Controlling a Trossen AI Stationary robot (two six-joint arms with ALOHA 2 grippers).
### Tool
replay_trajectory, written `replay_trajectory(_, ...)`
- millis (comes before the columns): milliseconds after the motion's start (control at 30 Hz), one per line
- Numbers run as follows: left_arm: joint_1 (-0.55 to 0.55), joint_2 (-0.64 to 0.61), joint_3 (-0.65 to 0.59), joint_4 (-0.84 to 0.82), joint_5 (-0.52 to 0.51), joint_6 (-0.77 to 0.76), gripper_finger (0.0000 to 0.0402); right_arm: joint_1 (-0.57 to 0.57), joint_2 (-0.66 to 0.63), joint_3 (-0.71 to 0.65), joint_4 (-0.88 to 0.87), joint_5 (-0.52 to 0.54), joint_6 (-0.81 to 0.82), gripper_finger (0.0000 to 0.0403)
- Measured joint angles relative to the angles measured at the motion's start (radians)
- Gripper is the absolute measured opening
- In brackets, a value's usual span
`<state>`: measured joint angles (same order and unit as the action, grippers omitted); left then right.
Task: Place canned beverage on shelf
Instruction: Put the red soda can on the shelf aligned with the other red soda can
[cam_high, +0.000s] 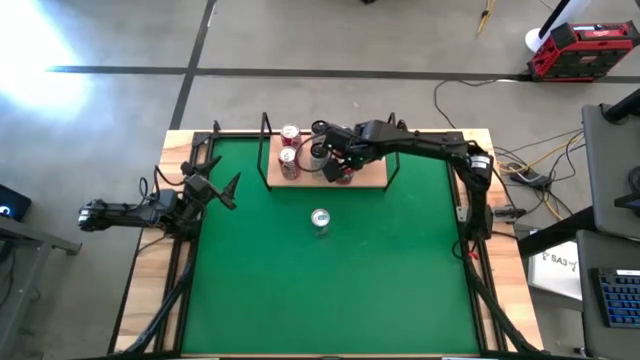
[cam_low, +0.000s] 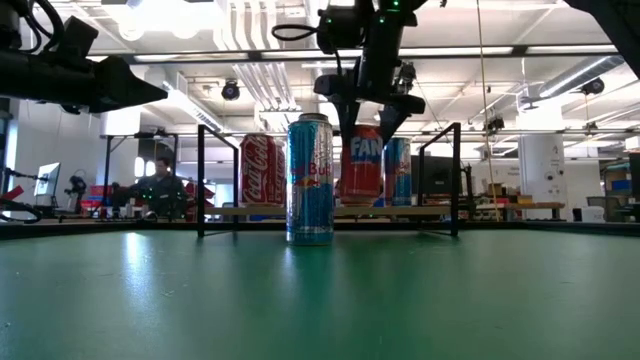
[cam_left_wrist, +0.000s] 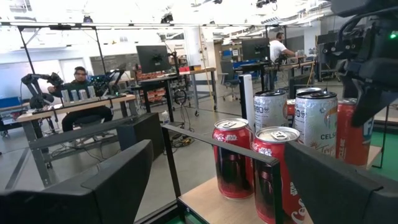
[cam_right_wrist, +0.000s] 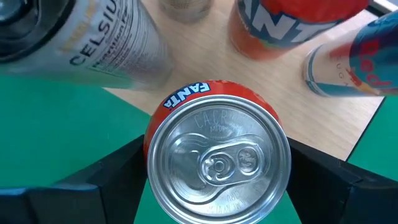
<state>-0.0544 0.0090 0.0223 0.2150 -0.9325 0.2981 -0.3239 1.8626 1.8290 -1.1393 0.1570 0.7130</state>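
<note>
The shelf (cam_high: 370, 178), a light wooden board in black uprights, stands at the mat's far side with several cans upright on it. My right gripper (cam_high: 342, 165) hangs over its near edge, pointing steeply down. Its fingers are open on either side of the top of an orange Fanta can (cam_right_wrist: 217, 162), which stands upright on the board (cam_low: 362, 165). A tall blue can (cam_high: 320, 221) stands alone on the green mat, nearer than the shelf (cam_low: 310, 180). My left gripper (cam_high: 225, 188) waits open at the table's left edge, empty (cam_left_wrist: 217, 186). My right gripper comes at the Fanta can from above, one finger (cam_right_wrist: 93, 180) at each side of its top rim (cam_right_wrist: 186, 96). I cannot tell whether the fingers touch the can. The can stands upright with its base on the shelf.
On the shelf, two red cola cans (cam_left_wrist: 233, 158) stand at the left end. White Celsius cans (cam_right_wrist: 106, 43), a second Fanta can (cam_right_wrist: 292, 25) and a blue can (cam_right_wrist: 360, 56) crowd close around the gripper. The green mat (cam_high: 400, 280) stretches toward the near edge.
</note>
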Motion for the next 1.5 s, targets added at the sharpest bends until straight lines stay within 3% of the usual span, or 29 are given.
replay_trajectory(967, 0.000, 0.000, 0.000, 0.000, 0.000, 0.000, 0.0346, -0.023, -0.002, -0.048, 0.062, 0.031, -0.017, 0.0314)
replay_trajectory(1500, 0.000, 0.000, 0.000, 0.000, 0.000, 0.000, 0.0346, -0.017, -0.001, -0.050, 0.082, 0.072, 0.053, 0.0372)
